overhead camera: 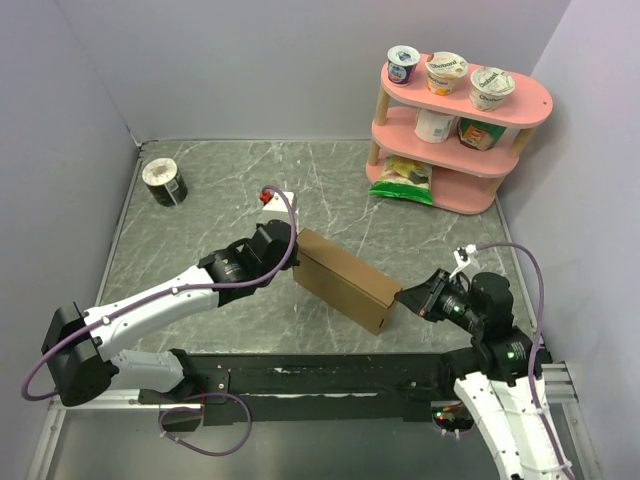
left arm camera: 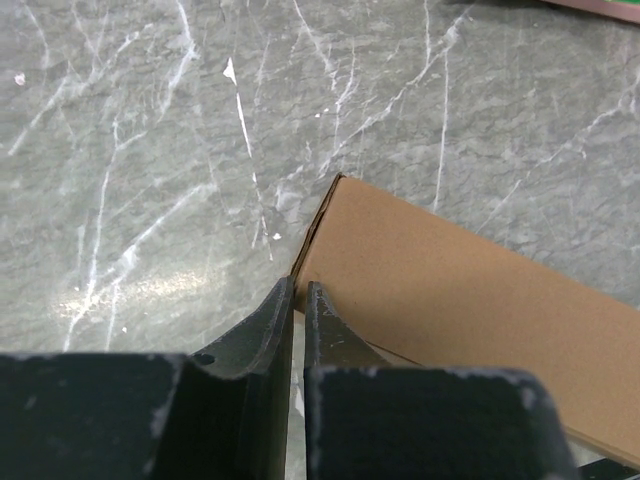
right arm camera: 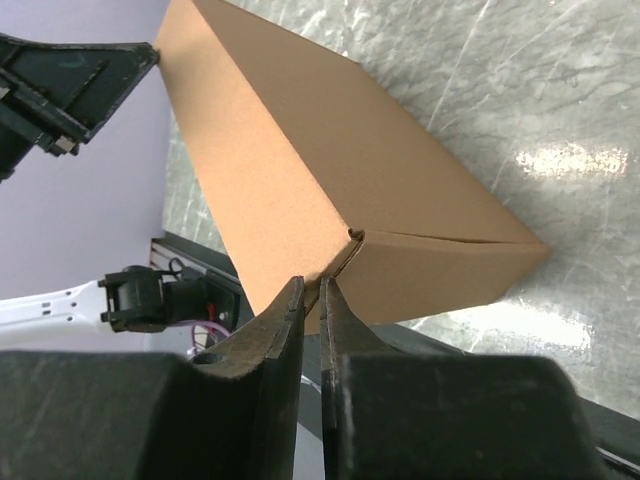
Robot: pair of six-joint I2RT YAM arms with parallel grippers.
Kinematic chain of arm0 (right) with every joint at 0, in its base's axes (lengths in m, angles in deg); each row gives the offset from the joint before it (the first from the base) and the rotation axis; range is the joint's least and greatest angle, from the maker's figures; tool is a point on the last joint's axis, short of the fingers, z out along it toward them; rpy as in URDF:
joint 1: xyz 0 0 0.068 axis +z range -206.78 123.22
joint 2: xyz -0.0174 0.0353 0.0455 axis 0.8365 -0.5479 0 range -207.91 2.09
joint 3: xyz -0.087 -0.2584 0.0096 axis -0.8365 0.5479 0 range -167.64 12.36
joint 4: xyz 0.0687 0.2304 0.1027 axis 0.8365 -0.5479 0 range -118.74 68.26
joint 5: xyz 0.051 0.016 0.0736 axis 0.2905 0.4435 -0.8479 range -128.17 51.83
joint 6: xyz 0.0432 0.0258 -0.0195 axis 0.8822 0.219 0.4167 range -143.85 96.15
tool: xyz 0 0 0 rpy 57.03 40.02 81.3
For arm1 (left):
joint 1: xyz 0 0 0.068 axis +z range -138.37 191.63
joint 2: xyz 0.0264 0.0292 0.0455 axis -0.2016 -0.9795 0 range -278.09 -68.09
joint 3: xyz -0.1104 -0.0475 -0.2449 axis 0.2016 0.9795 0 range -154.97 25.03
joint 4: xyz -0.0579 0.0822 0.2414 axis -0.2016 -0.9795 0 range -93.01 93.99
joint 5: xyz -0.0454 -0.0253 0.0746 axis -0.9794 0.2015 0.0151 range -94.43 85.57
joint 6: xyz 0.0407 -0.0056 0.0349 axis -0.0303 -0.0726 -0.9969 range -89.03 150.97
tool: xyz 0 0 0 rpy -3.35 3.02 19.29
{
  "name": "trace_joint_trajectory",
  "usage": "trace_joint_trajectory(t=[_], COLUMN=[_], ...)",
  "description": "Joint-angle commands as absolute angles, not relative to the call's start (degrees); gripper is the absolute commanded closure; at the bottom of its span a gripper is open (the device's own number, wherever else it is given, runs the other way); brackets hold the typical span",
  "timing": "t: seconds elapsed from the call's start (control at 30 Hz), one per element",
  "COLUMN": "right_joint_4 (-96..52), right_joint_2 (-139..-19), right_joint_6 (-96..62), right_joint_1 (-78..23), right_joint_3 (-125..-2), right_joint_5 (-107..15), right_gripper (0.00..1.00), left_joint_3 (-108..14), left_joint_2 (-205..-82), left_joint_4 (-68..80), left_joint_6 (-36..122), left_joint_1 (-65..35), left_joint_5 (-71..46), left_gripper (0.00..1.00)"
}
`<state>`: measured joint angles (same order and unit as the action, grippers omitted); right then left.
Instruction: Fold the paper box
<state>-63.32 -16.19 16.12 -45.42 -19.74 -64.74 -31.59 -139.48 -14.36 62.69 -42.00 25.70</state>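
Closest to the lens in each wrist view are the dark fingers of that arm's own tool. The left tool point(left arm camera: 300, 285) has its fingers drawn almost together, with only a sliver between them, pinching the edge of the box point(left arm camera: 450, 300) at its end corner. The right tool point(right arm camera: 312, 283) is closed down the same way, its tips nipping the cardboard at the seam where two panels meet at the other end.

The box is plain brown cardboard with no print, tape or label. From above it is a long, shallow, closed shape lying diagonally in the middle of the counter point(overhead camera: 200, 160), one end far and left, the other near and right, held between the two tools. Whether its underside rests fully on the counter cannot be told.

Any readable writing is confined to the back of the scene. The pink shelf point(overhead camera: 530, 105) in the far right corner holds three yogurt cups point(overhead camera: 446, 72) on top; their lids are printed, but the lettering is too small to read. The tier below carries a white cup point(overhead camera: 433, 125) and a carton point(overhead camera: 480, 133), and the lowest a green bag point(overhead camera: 400, 180), none of them legible. A dark can point(overhead camera: 165, 182) with a pale band lies at far left.

The left arm runs low from its base, reaching right and away. The right arm rises, bends at the elbow and points its wrist left.
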Motion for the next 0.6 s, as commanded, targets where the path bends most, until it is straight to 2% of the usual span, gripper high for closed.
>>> trace_joint_trajectory(t=[0.0,0.2,0.57], right_joint_4=[-79.13,-80.71,-83.35], right_joint_2=[-23.21,-28.05,-36.04], right_joint_6=[13.84,22.46,28.27], right_joint_1=[-39.75,-27.00,-15.48], right_joint_3=[-14.27,-13.83,-16.55], right_joint_5=[-51.98,-44.24,-38.26], right_gripper=[0.85,0.85,0.83], left_joint_3=[-30.69,-30.87,-29.99], left_joint_2=[-140.42,-140.16,-138.40], left_joint_4=[-22.21,-21.50,-19.75], left_joint_6=[60.68,58.31,55.76], left_joint_1=[-43.57,-43.48,-40.14], left_joint_5=[18.86,18.16,14.47], left_gripper=[0.99,0.99,0.99])
